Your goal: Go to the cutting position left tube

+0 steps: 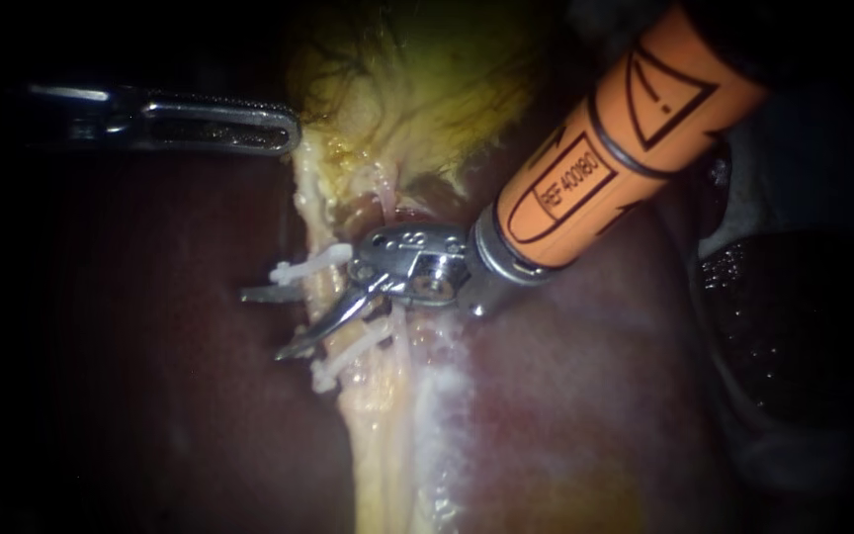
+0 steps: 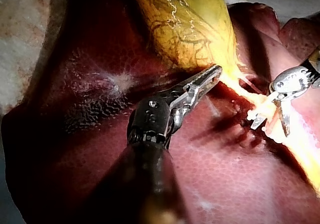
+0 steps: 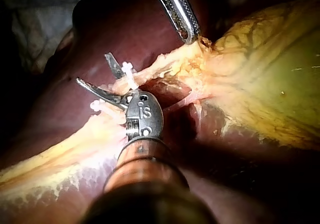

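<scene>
Right tool (image 1: pixel 261 323), blades apart astride tube (image 1: pixel 321 293) between two clips (image 1: pixel 310 265), left tool (image 1: pixel 292 129) tight on gallbladder (image 1: pixel 417 89) edge

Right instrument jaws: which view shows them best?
Endoscope view: the right instrument shows both jaws open, straddling the tube between two clips. Right wrist view shows them from behind; left wrist view, small and distant.

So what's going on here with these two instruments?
The left instrument grips the edge of the gallbladder, jaws shut on it. The right instrument holds its jaws open astride a pale tube, between two white clips, over the liver. The tube is not yet cut.
</scene>
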Available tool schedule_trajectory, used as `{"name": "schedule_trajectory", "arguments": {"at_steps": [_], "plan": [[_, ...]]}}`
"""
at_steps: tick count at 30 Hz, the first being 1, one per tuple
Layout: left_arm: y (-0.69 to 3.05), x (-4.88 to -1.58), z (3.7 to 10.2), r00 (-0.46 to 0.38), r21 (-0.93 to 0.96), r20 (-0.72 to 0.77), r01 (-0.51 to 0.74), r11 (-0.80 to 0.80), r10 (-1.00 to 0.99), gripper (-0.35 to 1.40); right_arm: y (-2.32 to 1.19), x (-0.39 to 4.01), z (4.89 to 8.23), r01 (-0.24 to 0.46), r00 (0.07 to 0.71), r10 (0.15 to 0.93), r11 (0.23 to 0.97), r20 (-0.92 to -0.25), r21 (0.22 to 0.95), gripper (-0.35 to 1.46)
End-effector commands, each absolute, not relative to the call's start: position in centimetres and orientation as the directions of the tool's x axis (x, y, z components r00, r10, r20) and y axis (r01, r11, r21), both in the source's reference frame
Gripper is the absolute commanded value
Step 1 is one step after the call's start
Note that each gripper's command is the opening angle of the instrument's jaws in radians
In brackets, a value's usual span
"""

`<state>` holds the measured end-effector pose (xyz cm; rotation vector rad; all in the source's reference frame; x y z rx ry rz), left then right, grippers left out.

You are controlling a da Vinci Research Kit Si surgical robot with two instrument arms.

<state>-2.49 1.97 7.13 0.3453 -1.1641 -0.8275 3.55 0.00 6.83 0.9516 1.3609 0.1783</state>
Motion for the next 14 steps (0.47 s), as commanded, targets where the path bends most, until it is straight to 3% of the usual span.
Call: {"name": "schedule_trajectory", "arguments": {"at_steps": [1, 14], "plan": [[1.97, -2.49, 7.13, 0.151, 0.635, 0.669, 0.393, 0.665, -0.728, -0.35, 0.0, 3.55, 6.8, 0.405, 0.255, 0.619, 0.629, -0.742, 0.664, 1.02], [1.97, -2.49, 7.13, 0.151, 0.635, 0.669, 0.393, 0.665, -0.728, -0.35, -0.01, 3.55, 6.79, 0.405, 0.255, 0.619, 0.629, -0.743, 0.664, 1.02]]}}
